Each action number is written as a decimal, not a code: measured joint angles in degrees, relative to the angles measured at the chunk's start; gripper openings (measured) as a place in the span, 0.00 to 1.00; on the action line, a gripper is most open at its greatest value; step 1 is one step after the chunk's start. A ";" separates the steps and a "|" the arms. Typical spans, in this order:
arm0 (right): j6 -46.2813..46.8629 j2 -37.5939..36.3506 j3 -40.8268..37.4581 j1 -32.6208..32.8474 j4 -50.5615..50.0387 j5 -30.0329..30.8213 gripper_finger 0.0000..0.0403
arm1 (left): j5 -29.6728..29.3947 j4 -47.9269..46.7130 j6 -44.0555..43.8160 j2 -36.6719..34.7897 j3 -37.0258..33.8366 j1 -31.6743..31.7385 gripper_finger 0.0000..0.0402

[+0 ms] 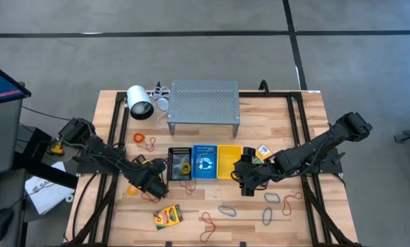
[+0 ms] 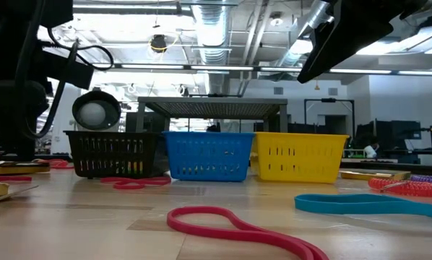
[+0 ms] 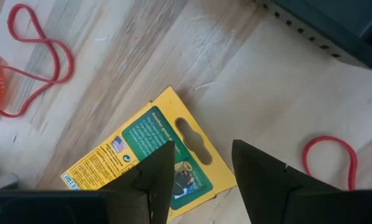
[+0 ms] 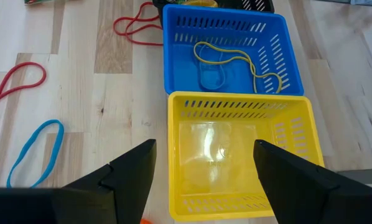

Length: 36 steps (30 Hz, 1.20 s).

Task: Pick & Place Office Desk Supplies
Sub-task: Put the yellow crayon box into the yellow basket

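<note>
Yellow crayon box [image 3: 150,157] lies flat on the wood worktop [image 1: 297,226], right under the left pincer [image 3: 201,180]. Left pincer fingers spread, empty, one fingertip [image 3: 156,177] over the box edge; contact cannot be told. In the high view the left pincer [image 1: 155,180] sits just left of the black basket [image 1: 178,164], lower left corner.

Right pincer [image 4: 204,171] spread wide, empty, hovering at the near wall of the yellow basket [image 4: 241,157]. High view puts it [image 1: 245,180] at that basket's lower right corner. Yellow basket looks empty inside.

Blue basket [image 4: 226,53] holds a thin yellow band loop [image 4: 248,65], seen clearly only from the right wrist. A blue band loop [image 4: 33,152] and a red band loop [image 4: 15,81] lie on the wood beside the baskets.

Left wrist view shows two more red loops, a large one [image 3: 40,68] and another [image 3: 330,158] near the black basket wall.

High view only: second crayon box [image 1: 168,216] well below the baskets, third crayon box [image 1: 263,151] right of the yellow basket, grey perforated shelf [image 1: 203,103] behind, white cylinder [image 1: 139,101] to its left.

Low view: three baskets in a row, pink loop [image 2: 238,227] in front; both pincers show.
</note>
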 joint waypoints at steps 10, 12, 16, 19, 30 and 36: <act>0.00 0.00 0.00 -0.22 0.02 0.00 0.66 | -0.04 0.99 -1.49 0.00 -1.05 0.00 0.38; 0.00 0.00 0.00 -0.40 0.00 0.00 0.66 | -0.06 1.48 -1.49 0.00 -1.05 0.00 0.38; 0.02 0.00 0.00 -0.63 0.00 0.00 0.66 | -0.11 2.03 -1.47 0.00 -1.05 0.00 0.38; 0.01 0.00 0.00 -0.61 0.00 0.00 0.66 | -0.15 2.31 -1.45 0.00 -1.05 0.00 0.38; 0.02 0.00 0.00 -0.59 0.00 0.00 0.66 | -0.17 2.37 -1.38 -0.02 -1.05 0.00 0.38; 0.02 0.00 0.00 -0.59 0.02 -0.02 0.66 | -0.17 2.37 -1.34 -0.02 -1.05 0.00 0.31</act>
